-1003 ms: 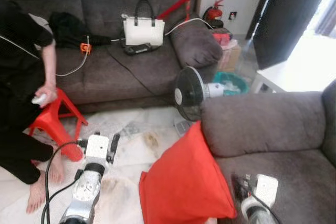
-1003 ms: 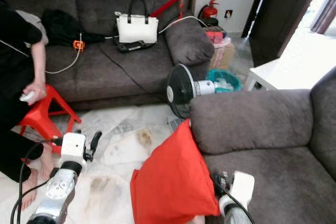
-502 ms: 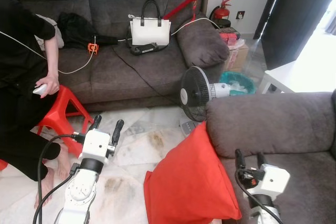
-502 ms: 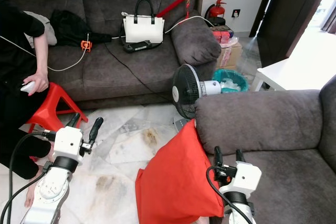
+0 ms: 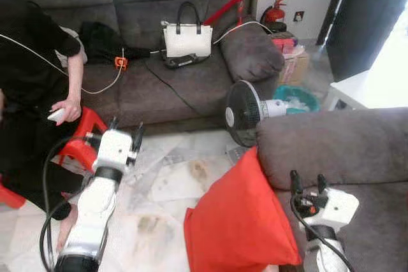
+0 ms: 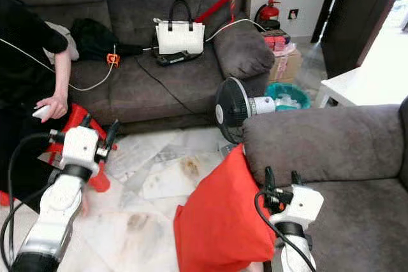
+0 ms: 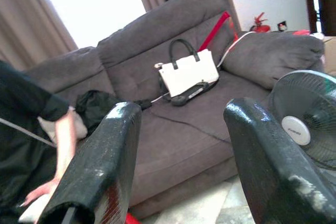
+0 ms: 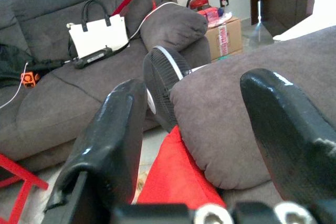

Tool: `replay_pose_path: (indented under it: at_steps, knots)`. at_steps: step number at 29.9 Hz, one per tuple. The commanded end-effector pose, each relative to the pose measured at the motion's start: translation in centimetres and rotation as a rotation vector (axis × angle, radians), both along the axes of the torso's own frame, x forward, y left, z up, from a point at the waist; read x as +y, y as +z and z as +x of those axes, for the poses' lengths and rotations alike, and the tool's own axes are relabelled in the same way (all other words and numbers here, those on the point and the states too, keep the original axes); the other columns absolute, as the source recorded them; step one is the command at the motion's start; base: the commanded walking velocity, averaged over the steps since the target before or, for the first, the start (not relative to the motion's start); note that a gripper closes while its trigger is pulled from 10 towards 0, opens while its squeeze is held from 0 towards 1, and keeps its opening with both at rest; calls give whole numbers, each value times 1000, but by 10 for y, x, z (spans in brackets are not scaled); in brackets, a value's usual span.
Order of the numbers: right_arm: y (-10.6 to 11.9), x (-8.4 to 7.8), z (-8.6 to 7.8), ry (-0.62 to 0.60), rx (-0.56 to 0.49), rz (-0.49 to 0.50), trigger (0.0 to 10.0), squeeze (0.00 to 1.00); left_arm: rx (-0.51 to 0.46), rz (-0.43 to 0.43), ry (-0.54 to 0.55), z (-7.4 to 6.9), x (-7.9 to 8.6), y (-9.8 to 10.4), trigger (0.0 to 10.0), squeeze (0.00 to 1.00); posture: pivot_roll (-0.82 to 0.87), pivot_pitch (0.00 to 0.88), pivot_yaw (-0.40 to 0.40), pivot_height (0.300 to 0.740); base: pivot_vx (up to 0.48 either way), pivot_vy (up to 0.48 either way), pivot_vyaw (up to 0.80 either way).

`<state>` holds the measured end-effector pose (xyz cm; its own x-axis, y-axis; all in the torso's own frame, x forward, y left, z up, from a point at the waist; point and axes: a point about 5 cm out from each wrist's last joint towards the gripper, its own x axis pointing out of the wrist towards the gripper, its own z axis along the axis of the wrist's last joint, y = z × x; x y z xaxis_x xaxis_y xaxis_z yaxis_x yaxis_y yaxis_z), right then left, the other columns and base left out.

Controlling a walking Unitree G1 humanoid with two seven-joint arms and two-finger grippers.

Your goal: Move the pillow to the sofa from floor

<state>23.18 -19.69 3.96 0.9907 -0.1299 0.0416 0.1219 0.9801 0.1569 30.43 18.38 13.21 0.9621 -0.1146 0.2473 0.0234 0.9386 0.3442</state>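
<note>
Red pillow on the floor, leaning on the near sofa; both hands empty.

The pillow point(image 5: 239, 221) stands on the pale floor point(image 5: 159, 221) with its upper corner touching the armrest of the near sofa point(image 5: 331, 144) on the right. The right hand point(image 6: 281, 179) is raised just right of the pillow, over the sofa seat, its two black fingers spread apart and holding nothing. The left hand point(image 5: 124, 132) is up at the left, well apart from the pillow, fingers also spread and empty (it is near a red stool point(image 5: 80, 148)). A person point(image 5: 32, 93) in black sits at the far left beside that stool. A fan point(image 5: 245, 114) stands on the floor beyond the pillow. On the far sofa point(image 5: 191, 81) sits a white bag point(image 5: 187, 39).
</note>
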Motion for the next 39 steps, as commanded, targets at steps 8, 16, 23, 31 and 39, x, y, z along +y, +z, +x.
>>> replay_pose_path:
  at_steps: [8, 16, 23, 31, 39]
  knots:
    - [9, 2, 25, 48, -5, -2, 10000, 0, 28, -7, 13, 13, -5, -4, 10000, 0, 117, 0, 46, 740, 0, 0, 0]
    - [16, 11, 41, 147, 0, -29, 10000, 0, 39, -45, 89, 11, 10, -13, 10000, 0, 108, 0, -42, 740, 0, 0, 0]
    - [23, 23, 59, 260, 6, -49, 10000, 0, 5, -69, 116, 10, 15, -9, 10000, 0, 192, 0, -112, 740, 0, 0, 0]
    - [24, 29, 66, 282, 4, -44, 10000, 0, 7, -78, 104, 8, 12, -12, 10000, 0, 200, 0, -91, 740, 0, 0, 0]
    - [14, 22, 49, 216, 6, -30, 10000, 0, 57, -84, 40, -1, -1, -27, 10000, 0, 168, 0, -47, 740, 0, 0, 0]
